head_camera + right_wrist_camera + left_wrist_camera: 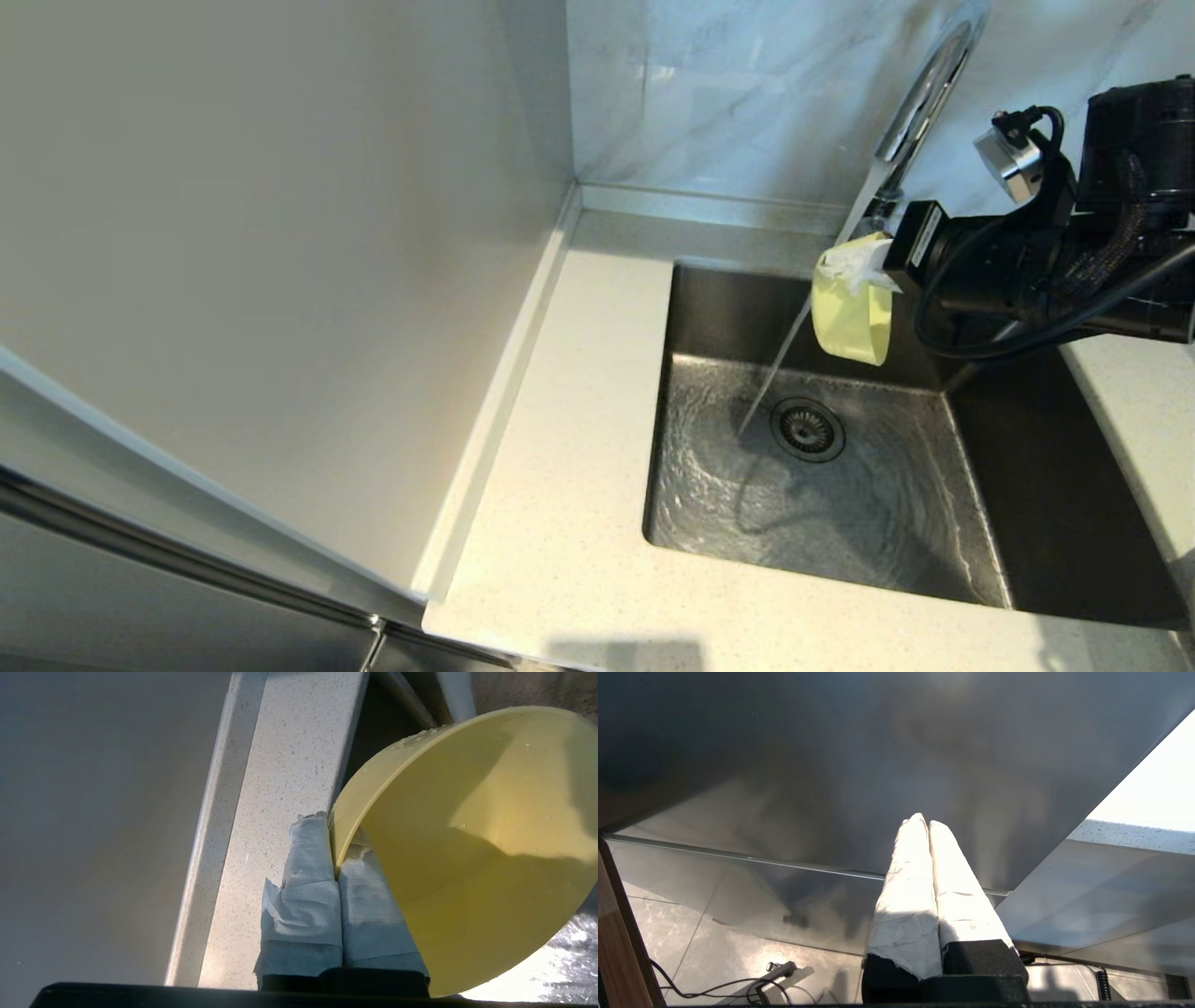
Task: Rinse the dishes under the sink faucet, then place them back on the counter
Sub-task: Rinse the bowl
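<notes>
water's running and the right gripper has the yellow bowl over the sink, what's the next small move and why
Probably shift the yellow bowl slightly toward the water stream. The right gripper is shut on its rim, holding it tipped on edge over the sink, and the stream seems to fall just beside it.

Speckled counter [579, 485] around wet sink [840, 485]

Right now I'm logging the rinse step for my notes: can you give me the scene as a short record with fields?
held: yellow bowl, tipped on its side, over the sink
holder: right gripper, jaws shut on the bowl's rim
water: running from the faucet, stream passing beside the bowl
left gripper: parked in front of the grey panel, jaws shut
plate, chopsticks: not in view
</notes>
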Controlling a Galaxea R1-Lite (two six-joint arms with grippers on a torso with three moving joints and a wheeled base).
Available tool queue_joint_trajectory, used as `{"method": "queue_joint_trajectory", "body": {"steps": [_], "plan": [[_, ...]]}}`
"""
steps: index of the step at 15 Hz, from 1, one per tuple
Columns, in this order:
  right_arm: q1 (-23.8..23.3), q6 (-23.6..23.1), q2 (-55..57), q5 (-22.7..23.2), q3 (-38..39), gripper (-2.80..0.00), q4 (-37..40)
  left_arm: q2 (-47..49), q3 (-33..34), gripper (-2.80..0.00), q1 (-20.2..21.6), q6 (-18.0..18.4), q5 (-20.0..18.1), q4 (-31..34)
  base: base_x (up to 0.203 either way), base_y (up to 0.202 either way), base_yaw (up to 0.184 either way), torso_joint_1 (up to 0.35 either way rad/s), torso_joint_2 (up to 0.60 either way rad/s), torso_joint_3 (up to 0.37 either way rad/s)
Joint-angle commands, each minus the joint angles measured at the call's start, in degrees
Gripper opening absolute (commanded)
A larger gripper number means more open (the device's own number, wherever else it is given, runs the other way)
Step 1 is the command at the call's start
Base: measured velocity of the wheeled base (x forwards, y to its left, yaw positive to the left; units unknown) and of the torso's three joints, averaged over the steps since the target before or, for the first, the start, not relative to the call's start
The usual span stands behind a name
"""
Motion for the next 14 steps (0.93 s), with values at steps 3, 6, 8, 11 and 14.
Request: {"method": "queue_joint_trajectory", "body": {"steps": [3,6,8,11,14], "plan": [[1.1,0.1,2.1,-0.7,-0.4,-2.80,-0.1,0.0,0.0,-2.80,0.0,0.0,0.0,0.0,0.000,0.000,0.000,0.000,0.00,0.000],[1.3,-0.2,3.3,-2.7,-1.0,-2.80,-0.2,0.0,0.0,-2.80,0.0,0.0,0.0,0.0,0.000,0.000,0.000,0.000,0.00,0.000],[2.1,-0.9,3.8,-3.0,-1.6,-2.80,0.1,0.0,0.0,-2.80,0.0,0.0,0.0,0.0,0.000,0.000,0.000,0.000,0.00,0.000],[5.1,-7.1,5.3,-7.2,-3.0,-2.80,0.5,0.0,0.0,-2.80,0.0,0.0,0.0,0.0,0.000,0.000,0.000,0.000,0.00,0.000],[7.3,-10.7,6.7,-9.0,-6.6,-2.80,4.8,0.0,0.0,-2.80,0.0,0.0,0.0,0.0,0.000,0.000,0.000,0.000,0.00,0.000]]}}
